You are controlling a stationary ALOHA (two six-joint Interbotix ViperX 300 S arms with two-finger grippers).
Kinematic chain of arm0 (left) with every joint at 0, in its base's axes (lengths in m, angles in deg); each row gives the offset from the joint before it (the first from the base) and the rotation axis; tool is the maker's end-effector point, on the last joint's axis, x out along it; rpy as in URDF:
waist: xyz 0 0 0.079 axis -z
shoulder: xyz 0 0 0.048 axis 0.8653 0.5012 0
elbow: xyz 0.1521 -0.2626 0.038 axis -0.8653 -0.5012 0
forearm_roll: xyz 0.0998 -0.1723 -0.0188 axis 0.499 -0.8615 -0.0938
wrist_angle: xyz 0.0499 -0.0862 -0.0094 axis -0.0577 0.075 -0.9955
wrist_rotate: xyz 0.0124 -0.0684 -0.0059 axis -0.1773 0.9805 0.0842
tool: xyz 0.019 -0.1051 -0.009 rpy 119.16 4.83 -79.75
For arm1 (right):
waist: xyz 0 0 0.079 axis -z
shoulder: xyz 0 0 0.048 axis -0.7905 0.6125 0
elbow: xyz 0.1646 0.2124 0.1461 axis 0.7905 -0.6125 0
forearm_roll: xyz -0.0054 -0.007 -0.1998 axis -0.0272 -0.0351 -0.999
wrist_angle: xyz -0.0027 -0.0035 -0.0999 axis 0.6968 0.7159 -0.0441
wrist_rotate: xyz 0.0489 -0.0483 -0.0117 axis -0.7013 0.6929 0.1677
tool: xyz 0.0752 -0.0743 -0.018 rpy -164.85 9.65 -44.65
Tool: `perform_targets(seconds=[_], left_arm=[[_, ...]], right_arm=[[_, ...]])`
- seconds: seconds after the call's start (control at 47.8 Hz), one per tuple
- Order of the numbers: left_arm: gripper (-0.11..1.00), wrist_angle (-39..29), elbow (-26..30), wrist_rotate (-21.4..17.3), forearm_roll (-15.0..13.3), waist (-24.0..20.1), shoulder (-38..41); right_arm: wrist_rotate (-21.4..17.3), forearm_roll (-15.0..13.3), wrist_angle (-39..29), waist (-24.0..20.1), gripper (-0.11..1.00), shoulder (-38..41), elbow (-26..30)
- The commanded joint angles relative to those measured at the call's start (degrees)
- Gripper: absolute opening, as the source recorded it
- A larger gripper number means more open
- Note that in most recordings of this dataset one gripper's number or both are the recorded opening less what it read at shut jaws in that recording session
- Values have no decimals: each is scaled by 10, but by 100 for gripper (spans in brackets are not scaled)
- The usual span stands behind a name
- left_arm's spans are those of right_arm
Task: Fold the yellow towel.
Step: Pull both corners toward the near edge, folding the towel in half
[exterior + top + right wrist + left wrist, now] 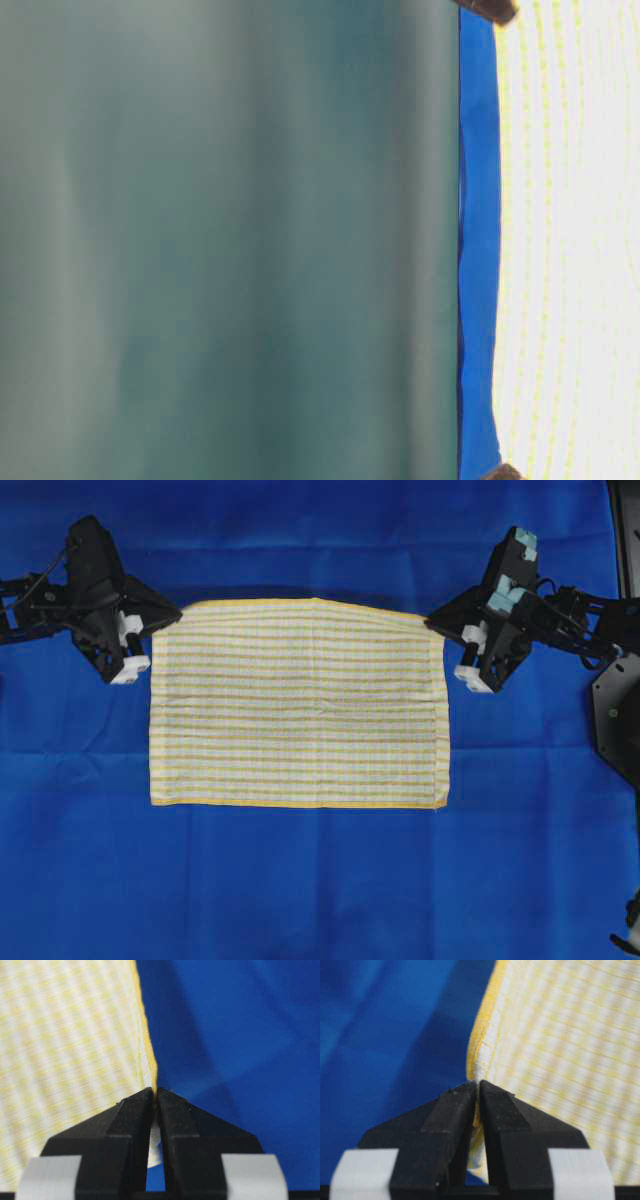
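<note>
The yellow towel point(300, 720), finely striped yellow and white with solid yellow hems, lies spread out in the middle of the blue cloth. Its near edge rests flat, while its far edge is raised and casts a shadow behind it. My left gripper point(172, 613) is shut on the far left corner; the left wrist view shows the hem pinched at the jaw tips point(477, 1085). My right gripper point(432, 618) is shut on the far right corner, with the yellow towel point(65, 1050) held between its tips point(155, 1091). The yellow towel point(575, 250) also fills the right of the table-level view.
A large plain blue cloth point(300, 880) covers the whole table under the towel. Black arm hardware point(615, 720) stands at the right edge. A blurred teal surface point(220, 240) fills most of the table-level view, beside a strip of the blue cloth point(478, 250).
</note>
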Motion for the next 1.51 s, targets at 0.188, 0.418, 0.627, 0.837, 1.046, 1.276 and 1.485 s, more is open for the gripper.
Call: perform_targets(seconds=[0.188,0.418,0.627,0.837,1.046,1.276,1.485], left_arm=[[3,-9,-11,22,-7,123,-44],[3,-10,-25,95,-7,198,-54],[3,-9,-21,126,-7,266,-53],[3,-10,-11,150,-7,304,-46],[3,-15,-2,149,-7,308,-35],[3,-42,13,149,-6,307,-23],[5,-44,14,150,-7,302,-21]], right_arm=[[-16,45,-12,-97,3,-56,-19],[-18,96,-10,-193,3,-61,-24],[-18,134,-8,-271,3,-61,-21],[-18,162,-7,-312,3,-51,-17],[-18,162,-9,-321,3,-36,-7],[-18,162,-21,-326,3,-25,2],[-18,161,-27,-331,4,-15,9]])
